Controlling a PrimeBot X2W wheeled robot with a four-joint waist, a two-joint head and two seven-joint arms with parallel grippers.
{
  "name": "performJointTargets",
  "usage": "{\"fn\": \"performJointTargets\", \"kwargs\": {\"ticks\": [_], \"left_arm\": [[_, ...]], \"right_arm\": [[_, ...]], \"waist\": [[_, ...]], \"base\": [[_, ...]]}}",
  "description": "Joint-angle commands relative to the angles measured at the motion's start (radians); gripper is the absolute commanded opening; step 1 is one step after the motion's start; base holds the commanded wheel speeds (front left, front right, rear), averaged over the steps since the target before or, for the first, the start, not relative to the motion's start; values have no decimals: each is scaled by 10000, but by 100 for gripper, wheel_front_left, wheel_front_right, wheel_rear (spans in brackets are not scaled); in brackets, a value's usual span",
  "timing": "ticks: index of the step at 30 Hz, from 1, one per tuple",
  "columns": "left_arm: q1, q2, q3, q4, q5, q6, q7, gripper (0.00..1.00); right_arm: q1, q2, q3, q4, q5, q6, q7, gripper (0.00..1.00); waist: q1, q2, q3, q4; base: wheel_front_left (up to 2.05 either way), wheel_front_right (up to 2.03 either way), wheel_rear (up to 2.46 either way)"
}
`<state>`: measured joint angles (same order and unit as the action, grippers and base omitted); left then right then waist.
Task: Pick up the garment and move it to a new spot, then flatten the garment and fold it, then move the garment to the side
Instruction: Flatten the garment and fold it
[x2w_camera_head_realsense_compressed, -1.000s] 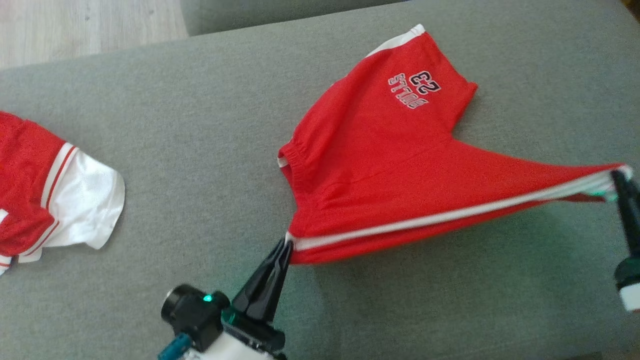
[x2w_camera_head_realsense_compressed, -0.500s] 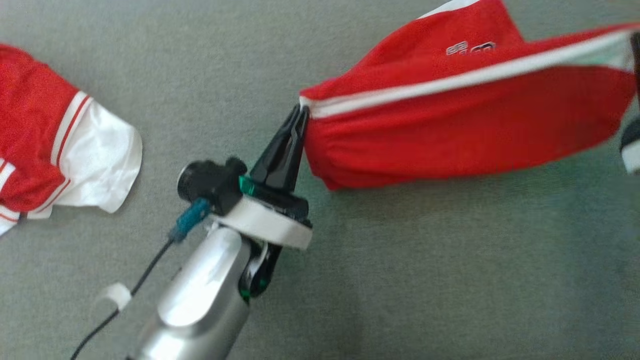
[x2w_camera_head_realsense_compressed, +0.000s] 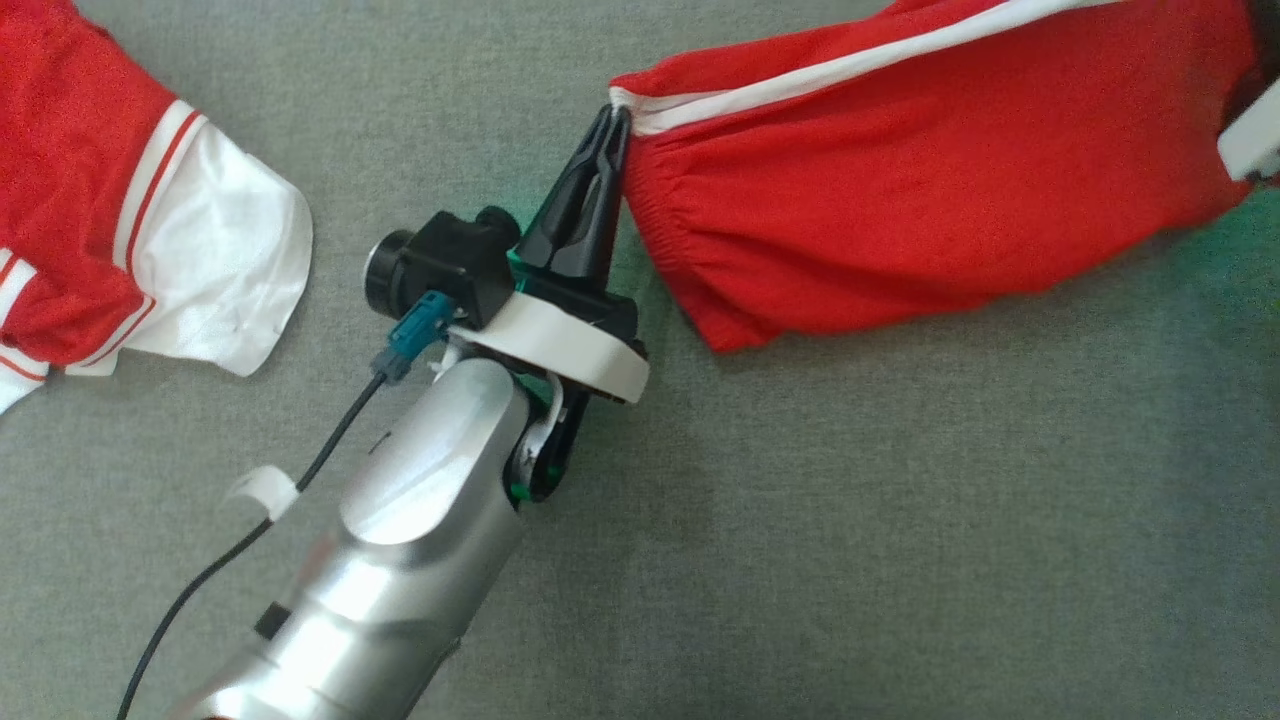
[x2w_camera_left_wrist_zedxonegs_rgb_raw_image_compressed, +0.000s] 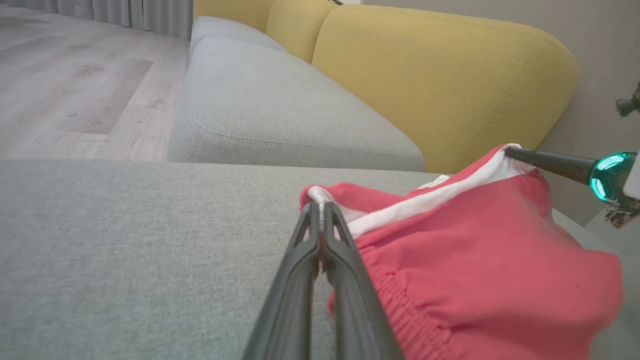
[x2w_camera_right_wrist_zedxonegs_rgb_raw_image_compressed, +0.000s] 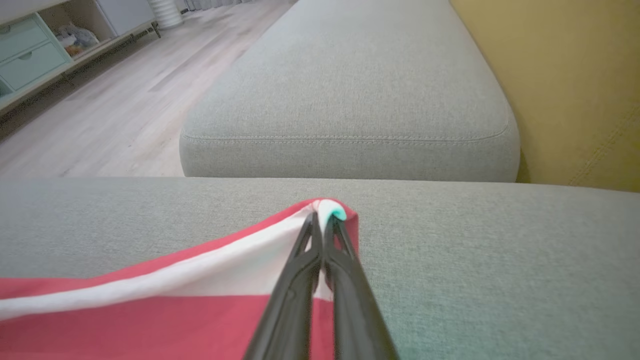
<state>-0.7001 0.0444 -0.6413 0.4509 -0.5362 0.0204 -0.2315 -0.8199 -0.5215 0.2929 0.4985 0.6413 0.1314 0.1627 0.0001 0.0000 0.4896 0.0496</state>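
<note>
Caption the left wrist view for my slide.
Both closed on white-striped corners, the left gripper and right gripper hold the red shorts over the grey cushion.

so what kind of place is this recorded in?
Probably a home living room: a grey sofa seat with yellow back cushions, a pale wood floor, and a low cabinet with drawers.

My left gripper (x2w_camera_head_realsense_compressed: 610, 125), fingers pressed tight together, pinches a corner of the red shorts (x2w_camera_head_realsense_compressed: 930, 200) where their white stripe ends. The cloth is stretched toward the right edge over the grey cushion (x2w_camera_head_realsense_compressed: 850, 520). A second red-and-white garment (x2w_camera_head_realsense_compressed: 150, 220) lies well apart on the left.
</note>
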Motion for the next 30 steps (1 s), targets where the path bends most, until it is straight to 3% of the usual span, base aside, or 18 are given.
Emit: {"fn": "performJointTargets", "kwargs": {"ticks": [1,3,4,5,6,7,8,14,20,28,29,30], "left_arm": [[-375,62,40,-220,-186,73,-127,0],[-529,61,-203,-171,-393,129,-179,0],[-595,61,-308,-138,-483,160,-202,0],[-651,61,-398,-104,-565,192,-223,0],[-695,61,-469,-62,-632,228,-242,13],[-721,60,-516,-20,-687,274,-257,45],[-740,60,-561,28,-683,342,-270,100],[-310,91,-308,-413,668,1070,-298,100],[985,291,343,-1870,2126,1655,-300,100],[2873,246,1130,-3772,3300,1825,-301,100],[3041,235,1213,-3911,3376,1816,-301,100],[3186,224,1303,-4048,3453,1817,-301,100]], "right_arm": [[-265,-228,250,40,43,-7,-158,0],[-542,-196,639,406,121,-7,-316,0],[-657,-171,836,534,207,-7,-445,29],[-744,-172,1118,599,278,-7,-568,100],[-808,-214,1441,600,344,-7,-732,100],[-854,-241,1581,696,479,-7,-923,100],[-885,-255,1721,774,618,-7,-1111,100],[-570,-552,2370,967,1660,-7,-1800,100],[-132,-777,2294,1908,2437,-7,-1503,100],[214,-864,2195,3437,3322,-7,-580,100],[244,-858,2252,3491,3408,-7,-451,98],[267,-860,2314,3537,3475,-7,-330,63]], "waist": [[-1,0,150,107],[-1,0,225,143],[-1,0,252,155],[-1,0,270,165],[-1,0,277,169],[-1,0,272,165],[-1,0,256,160],[-1,0,-92,92],[-1,0,-401,212],[-1,0,-544,1051],[-1,0,-549,1112],[-1,0,-550,1160]], "base": [[0,0,0],[0,0,0],[0,0,0],[0,0,0],[0,0,0],[0,0,0],[0,0,0],[0,0,0],[0,0,0],[0,0,0],[0,0,0],[0,0,0]]}}
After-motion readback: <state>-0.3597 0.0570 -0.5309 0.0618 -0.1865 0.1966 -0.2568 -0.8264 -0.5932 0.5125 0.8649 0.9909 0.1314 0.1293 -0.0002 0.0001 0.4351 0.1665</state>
